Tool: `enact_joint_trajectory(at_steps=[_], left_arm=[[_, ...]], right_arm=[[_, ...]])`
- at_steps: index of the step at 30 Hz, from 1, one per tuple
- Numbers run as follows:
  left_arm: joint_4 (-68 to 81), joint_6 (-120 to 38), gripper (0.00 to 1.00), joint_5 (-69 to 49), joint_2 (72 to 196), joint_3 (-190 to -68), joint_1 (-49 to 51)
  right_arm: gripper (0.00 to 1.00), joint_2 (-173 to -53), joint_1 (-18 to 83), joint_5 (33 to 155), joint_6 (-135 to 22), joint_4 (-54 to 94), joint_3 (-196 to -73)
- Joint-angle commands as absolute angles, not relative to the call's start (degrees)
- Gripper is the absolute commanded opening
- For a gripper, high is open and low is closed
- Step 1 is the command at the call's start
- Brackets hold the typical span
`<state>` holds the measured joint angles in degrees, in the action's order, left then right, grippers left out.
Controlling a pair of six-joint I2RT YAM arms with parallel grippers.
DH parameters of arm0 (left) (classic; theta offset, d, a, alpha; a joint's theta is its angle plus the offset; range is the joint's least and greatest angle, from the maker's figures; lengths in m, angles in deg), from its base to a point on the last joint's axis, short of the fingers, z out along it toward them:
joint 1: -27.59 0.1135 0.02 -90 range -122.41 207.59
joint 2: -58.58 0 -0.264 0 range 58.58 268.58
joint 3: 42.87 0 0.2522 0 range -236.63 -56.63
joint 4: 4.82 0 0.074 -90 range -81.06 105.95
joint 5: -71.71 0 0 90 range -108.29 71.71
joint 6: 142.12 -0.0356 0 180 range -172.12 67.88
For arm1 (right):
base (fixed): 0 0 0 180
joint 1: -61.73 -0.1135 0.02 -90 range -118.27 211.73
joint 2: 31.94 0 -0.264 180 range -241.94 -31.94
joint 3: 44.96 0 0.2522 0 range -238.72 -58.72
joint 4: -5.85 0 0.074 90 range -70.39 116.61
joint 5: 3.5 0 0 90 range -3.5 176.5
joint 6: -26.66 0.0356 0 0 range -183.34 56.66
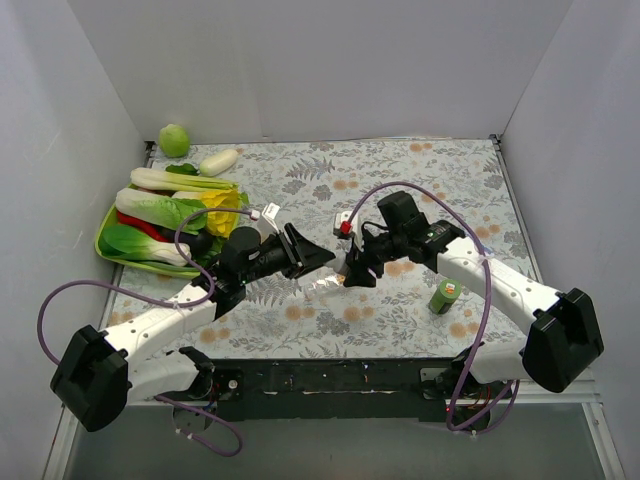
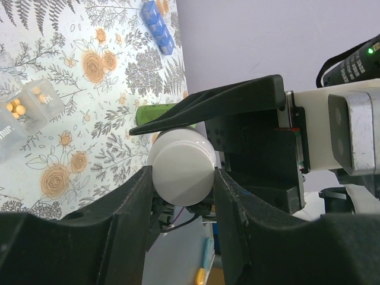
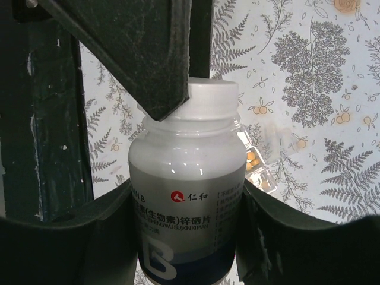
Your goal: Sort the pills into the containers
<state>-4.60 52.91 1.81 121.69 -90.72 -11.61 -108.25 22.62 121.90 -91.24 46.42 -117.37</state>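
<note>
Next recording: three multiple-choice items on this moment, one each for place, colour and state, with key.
1. The white pill bottle is: A on the tray; B held by left gripper and right gripper; C beside the green bottle.
2. The pills in the clear pill box are: A blue; B yellow-orange; C white.
3. The cap is: A on the bottle; B on the table; C on the tray.
Key: 1 B, one clamps the body, the other the cap; 2 B, seen inside its compartments; 3 A, it sits on the neck.

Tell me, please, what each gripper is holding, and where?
The right gripper clamps the bottle by its body; left gripper pinches its white cap.
</note>
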Motion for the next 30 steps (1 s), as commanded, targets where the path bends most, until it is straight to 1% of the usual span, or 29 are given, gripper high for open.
enact_joint_trajectory(at_steps=[1, 11, 18, 25, 30], left_arm=[[-6.53, 53.26, 0.08, 5.35, 120.20, -90.82, -12.32], [-5.82, 48.43, 0.08, 12.12, 121.51, -93.01, -12.32], [2.26, 34.90, 0.08, 17.57, 124.41, -98.72, -12.23], [1.04, 26.72, 0.08, 22.14, 124.68, -99.26, -11.88], [1.30, 22.33, 0.09, 28.54, 126.08, -101.28, -10.56]], right_arm=[[0.01, -106.12, 22.27, 131.59, -89.62, 39.22, -117.78], [0.01, -105.67, 23.49, 136.42, -87.77, 36.40, -116.11], [0.01, -106.91, 24.72, 143.27, -83.12, 33.68, -114.80], [0.01, -107.17, 27.36, 151.09, -73.11, 24.28, -111.11], [0.01, -107.61, 28.59, 156.37, -66.87, 16.29, -108.39]])
